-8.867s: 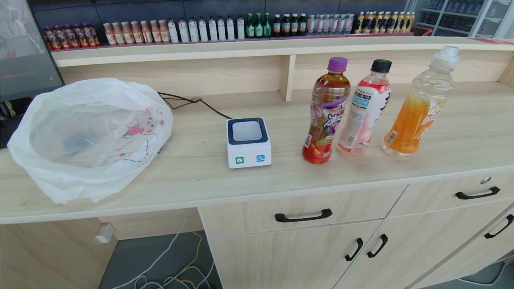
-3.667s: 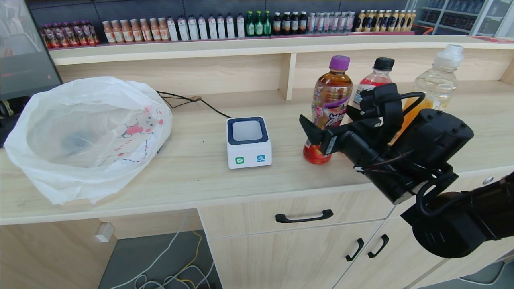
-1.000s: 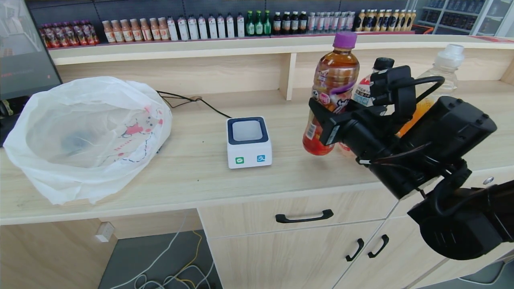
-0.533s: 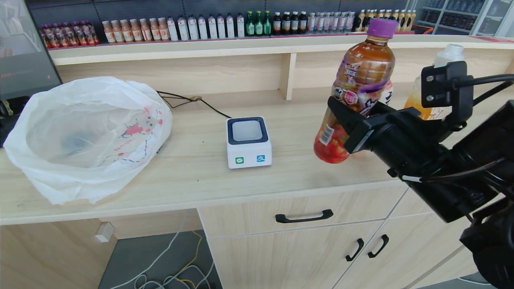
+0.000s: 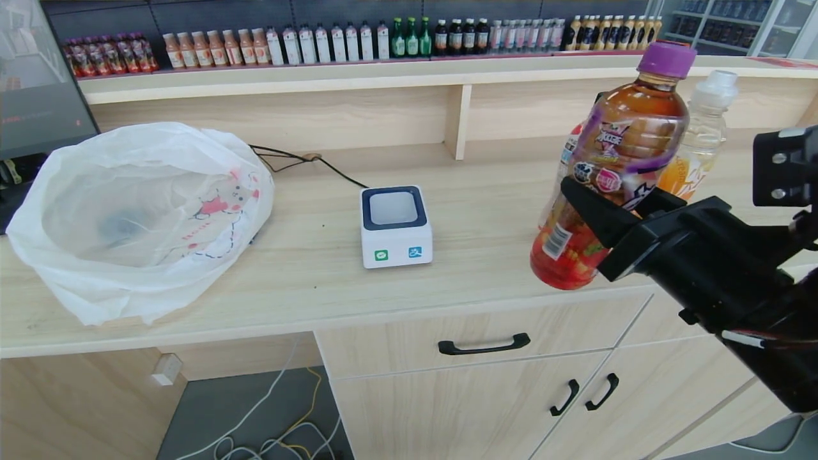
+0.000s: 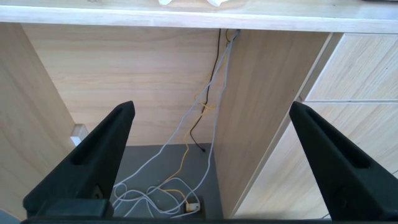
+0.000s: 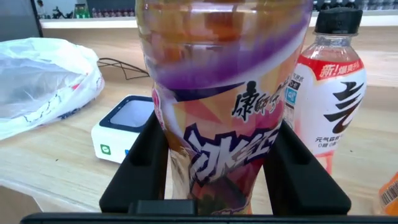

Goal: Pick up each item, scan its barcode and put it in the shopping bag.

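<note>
Tea bottle: the purple-capped bottle (image 5: 613,160) is lifted clear of the desk (image 5: 307,268), tilted slightly, over the front edge on the right side.
Right gripper: the right gripper (image 5: 591,214) is clamped on the bottle's lower half, one finger on each side.
Other bottles: a pink bottle (image 7: 329,93) with a black cap and an orange bottle (image 5: 700,137) with a white cap stand on the desk behind it.
Scanner: the scanner (image 5: 395,225) sits mid-desk with its window facing up, well apart from the held bottle.
Shopping bag: the shopping bag (image 5: 140,217) lies open at the left end of the desk and appears to hold no bottle.
Left gripper: the left gripper (image 6: 211,109) is held in front of the desk with its fingers wide apart, holding nothing.
Done: the first bottle is picked up.
Left: scanning and bagging it, then the whole cycle for the other two bottles; the task looks to be at an early stage.
</note>
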{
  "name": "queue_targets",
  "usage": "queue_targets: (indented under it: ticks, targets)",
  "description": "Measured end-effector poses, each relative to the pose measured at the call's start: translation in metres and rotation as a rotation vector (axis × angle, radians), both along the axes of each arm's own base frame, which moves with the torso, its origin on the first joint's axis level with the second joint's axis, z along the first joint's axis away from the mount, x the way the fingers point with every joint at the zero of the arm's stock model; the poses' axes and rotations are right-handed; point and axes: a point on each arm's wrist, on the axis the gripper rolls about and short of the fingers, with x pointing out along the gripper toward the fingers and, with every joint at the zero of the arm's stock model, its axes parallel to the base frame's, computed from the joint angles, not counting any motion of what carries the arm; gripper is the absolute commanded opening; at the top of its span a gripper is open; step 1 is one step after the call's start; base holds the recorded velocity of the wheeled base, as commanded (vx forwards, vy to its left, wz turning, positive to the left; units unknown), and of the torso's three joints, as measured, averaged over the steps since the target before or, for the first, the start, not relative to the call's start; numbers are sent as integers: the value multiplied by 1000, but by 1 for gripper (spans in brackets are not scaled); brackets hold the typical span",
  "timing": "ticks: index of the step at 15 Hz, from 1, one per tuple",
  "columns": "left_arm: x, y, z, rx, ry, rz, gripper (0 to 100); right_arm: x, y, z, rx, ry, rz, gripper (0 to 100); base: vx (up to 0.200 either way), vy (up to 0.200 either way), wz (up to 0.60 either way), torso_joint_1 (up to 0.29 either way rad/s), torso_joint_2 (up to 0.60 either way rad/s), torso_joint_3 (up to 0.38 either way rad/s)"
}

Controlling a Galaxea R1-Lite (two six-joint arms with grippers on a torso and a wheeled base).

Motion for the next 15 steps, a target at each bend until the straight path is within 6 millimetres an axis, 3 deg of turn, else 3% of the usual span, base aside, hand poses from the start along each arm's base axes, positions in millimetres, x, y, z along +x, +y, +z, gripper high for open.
queue_targets:
  ticks: [8,12,15]
  targets:
    - [0,0,0,0,-1,0,100,-37,-16,-17,-72,14,194,0,0,0,0,0,0,0]
    - [0,0,0,0,-1,0,100,-68,-6,-40,-29,152,395,0,0,0,0,0,0,0]
    - [0,0,0,0,-2,0,100,-75,-1,-39,49,214,489,0,0,0,0,0,0,0]
